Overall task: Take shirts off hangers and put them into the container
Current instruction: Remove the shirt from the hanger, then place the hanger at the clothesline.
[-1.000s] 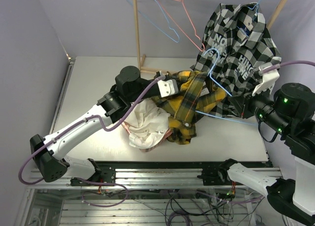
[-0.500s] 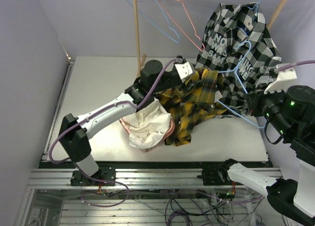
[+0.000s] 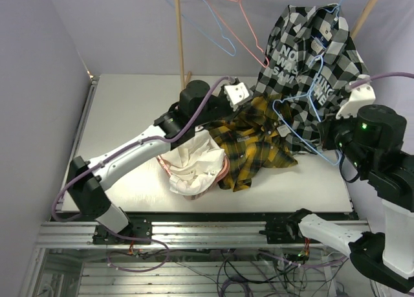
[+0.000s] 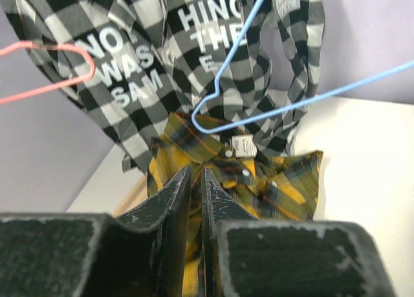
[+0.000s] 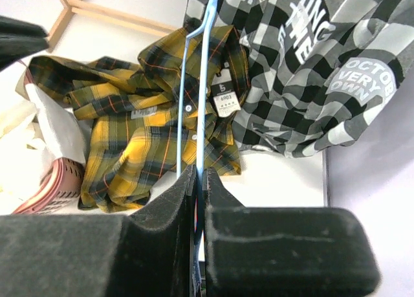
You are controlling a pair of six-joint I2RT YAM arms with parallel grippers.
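Note:
A yellow-and-black plaid shirt (image 3: 252, 145) lies crumpled on the table, its left edge over the salmon-pink container (image 5: 55, 187). A white shirt (image 3: 191, 164) fills that container. My left gripper (image 4: 195, 174) hovers over the plaid shirt's collar end. Its jaws stand a narrow slit apart, with cloth showing only beyond them. My right gripper (image 5: 200, 174) is shut on the wire of a light blue hanger (image 5: 206, 83), bare of any shirt, slanting up to the left. The black-and-white checked shirt (image 3: 310, 57) with lettering hangs on its own hanger from the rack.
Empty hangers, blue (image 3: 200, 19) and pink-red (image 3: 240, 22), dangle from the rack at the back. A wooden rack pole (image 3: 183, 44) rises behind the left gripper, and another pole (image 3: 365, 9) slants at the far right. A purple wall borders the table's left side.
The left gripper opened, let go of the plaid shirt, then narrowed again and drew back a little. The shirt dropped and spread out on the table. The right gripper shifted the hanger.

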